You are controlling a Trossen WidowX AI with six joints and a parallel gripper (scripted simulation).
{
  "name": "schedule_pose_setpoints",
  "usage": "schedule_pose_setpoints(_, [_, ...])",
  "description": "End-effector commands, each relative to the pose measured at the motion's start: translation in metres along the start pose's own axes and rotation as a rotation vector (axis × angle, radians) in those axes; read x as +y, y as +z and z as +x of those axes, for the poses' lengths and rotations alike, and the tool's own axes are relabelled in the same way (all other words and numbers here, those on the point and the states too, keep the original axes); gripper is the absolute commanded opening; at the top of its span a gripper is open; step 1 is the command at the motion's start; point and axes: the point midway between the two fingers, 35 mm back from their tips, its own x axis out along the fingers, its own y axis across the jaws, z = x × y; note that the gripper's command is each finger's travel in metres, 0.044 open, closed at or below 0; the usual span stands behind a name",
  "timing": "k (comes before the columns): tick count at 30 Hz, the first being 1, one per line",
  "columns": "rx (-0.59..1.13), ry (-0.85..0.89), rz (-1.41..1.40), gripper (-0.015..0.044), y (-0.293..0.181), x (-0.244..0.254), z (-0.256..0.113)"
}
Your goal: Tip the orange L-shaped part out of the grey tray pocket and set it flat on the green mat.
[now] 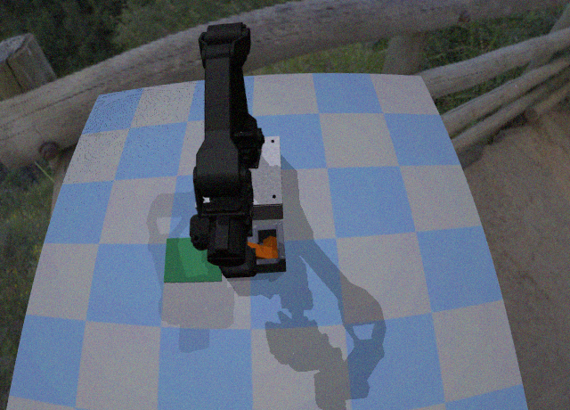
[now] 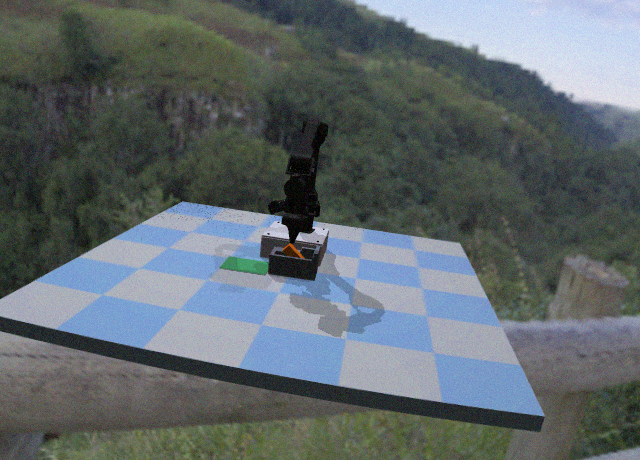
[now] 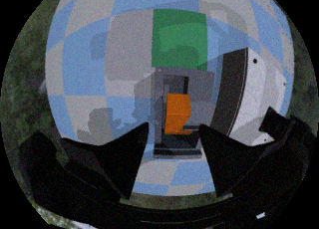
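Observation:
The orange L-shaped part (image 1: 269,250) (image 2: 292,249) (image 3: 177,106) is tilted in the grey tray (image 1: 275,266) (image 2: 292,267) (image 3: 159,97), with a raised portion standing above the rim in the exterior view. Dark pocket floor shows beside it. My gripper (image 2: 293,241) (image 3: 174,126) is open and points down just over the part. In the wrist view its fingertips lie to either side of the part's near portion; contact cannot be told. The arm hides the fingertips and some of the part in the top view. The green mat (image 1: 179,263) (image 2: 240,265) (image 3: 174,40) lies flat beside the tray and bears nothing.
A white-topped box (image 1: 268,176) (image 2: 320,233) (image 3: 264,90) with dark sides stands close behind the tray, on the arm's side. It is taller than the tray. The arm's shadow falls across the checkered table (image 1: 294,373) (image 2: 305,352).

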Motion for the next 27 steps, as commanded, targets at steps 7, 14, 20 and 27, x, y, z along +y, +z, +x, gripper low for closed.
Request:
schedule_pose_setpoints(7, [-0.004, -0.006, 0.005, 0.028, 0.001, -0.001, 0.017])
schedule_pose_setpoints(14, [-0.004, -0.007, 0.005, 0.028, 0.001, -0.002, 0.029])
schedule_pose_setpoints(20, [-0.004, -0.007, 0.005, 0.028, 0.001, -0.002, 0.038])
schedule_pose_setpoints(27, [0.0, -0.005, 0.001, 0.0254, 0.0, -0.001, 0.042])
